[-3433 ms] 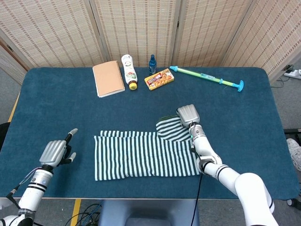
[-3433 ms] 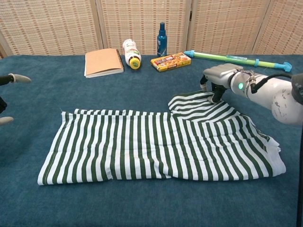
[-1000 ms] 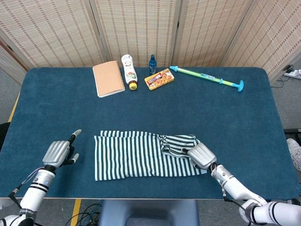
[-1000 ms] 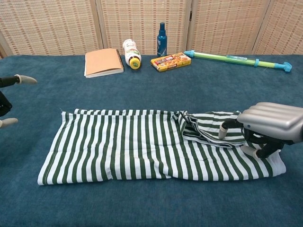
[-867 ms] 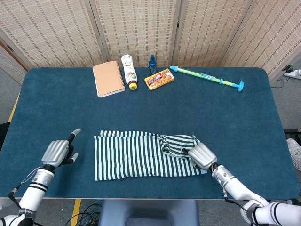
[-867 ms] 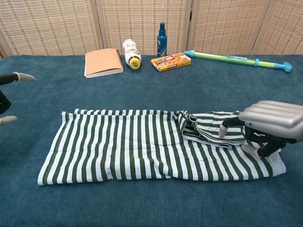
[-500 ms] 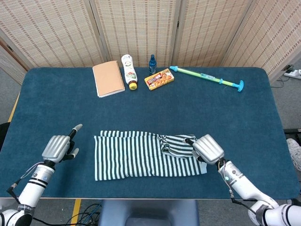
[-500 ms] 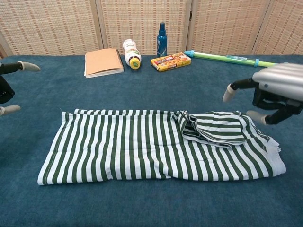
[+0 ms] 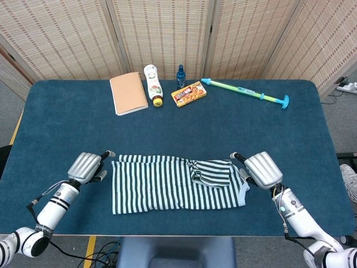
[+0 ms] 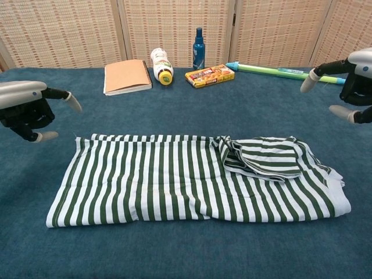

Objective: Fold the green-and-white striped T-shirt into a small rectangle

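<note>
The green-and-white striped T-shirt (image 9: pixel 167 184) (image 10: pixel 174 177) lies flat as a long strip near the table's front edge, with one sleeve folded in as a bunched flap (image 9: pixel 212 172) (image 10: pixel 264 157) on its right part. My left hand (image 9: pixel 86 166) (image 10: pixel 26 107) hovers just off the shirt's left end, fingers apart and holding nothing. My right hand (image 9: pixel 261 170) (image 10: pixel 354 81) hangs off the shirt's right end, also with spread fingers and nothing in it. Neither hand touches the cloth.
Along the back of the blue table (image 9: pixel 56 128) lie a tan notebook (image 9: pixel 129 92), a lying white bottle (image 9: pixel 152 85), a small blue spray bottle (image 9: pixel 181 76), an orange snack box (image 9: pixel 188 93) and a long green-and-blue toy stick (image 9: pixel 245 92). Woven screens stand behind.
My right hand let go of the folded sleeve, lifted and drew back to the right. My left hand moved right, toward the shirt's left end.
</note>
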